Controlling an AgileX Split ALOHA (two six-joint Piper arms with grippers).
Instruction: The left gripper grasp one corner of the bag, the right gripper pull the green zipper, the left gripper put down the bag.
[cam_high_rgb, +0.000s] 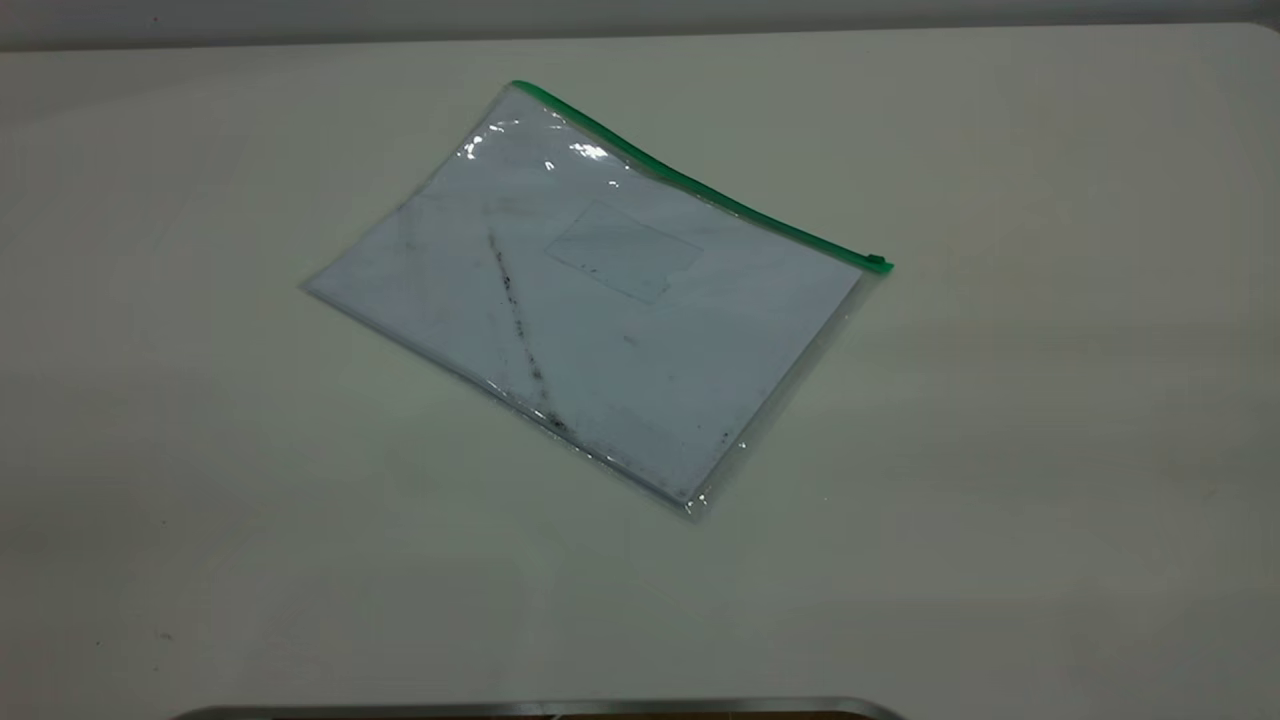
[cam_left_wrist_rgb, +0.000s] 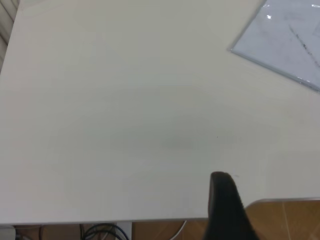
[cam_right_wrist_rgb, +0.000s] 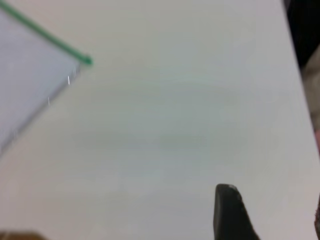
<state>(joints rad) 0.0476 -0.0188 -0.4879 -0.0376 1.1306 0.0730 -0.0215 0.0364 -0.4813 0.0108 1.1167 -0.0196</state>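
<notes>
- Table (cam_high_rgb: 1050, 480), pale and plain, carries only the bag; a metal edge (cam_high_rgb: 540, 708) shows at the near rim in the exterior view, and cables (cam_left_wrist_rgb: 102, 231) hang below the table's edge in the left wrist view.
- Bag (cam_high_rgb: 590, 300) lies flat and skewed near the table's middle, a clear pouch over white sheets, with a dark diagonal smudge (cam_high_rgb: 520, 330) and a small card pocket (cam_high_rgb: 622, 252).
- Green zipper (cam_high_rgb: 690, 180) runs along the far long edge, its slider tab (cam_high_rgb: 878, 263) at the right-hand corner.
- Left gripper (cam_left_wrist_rgb: 227, 200) shows one dark finger, well apart from the bag's corner; cannot tell whether it is open.
- Right gripper (cam_right_wrist_rgb: 230, 210) shows two fingers, well apart from the slider; it is open.
</notes>
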